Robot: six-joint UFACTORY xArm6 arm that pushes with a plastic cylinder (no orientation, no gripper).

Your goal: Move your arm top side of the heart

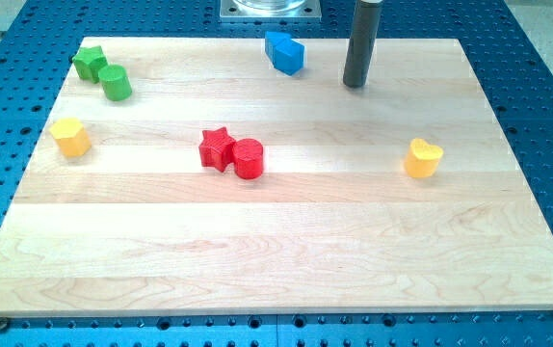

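The yellow heart [423,159] lies on the wooden board [286,241] at the view's right. My tip [355,85] touches the board near the view's top, above and to the left of the heart, well apart from it. A blue block [284,52] lies just left of my tip at the board's top edge.
A red star [217,148] and a red cylinder [248,159] touch each other at the board's middle. A green star [89,62] and a green cylinder [116,83] sit at the top left. A yellow hexagon-like block [69,137] lies at the left.
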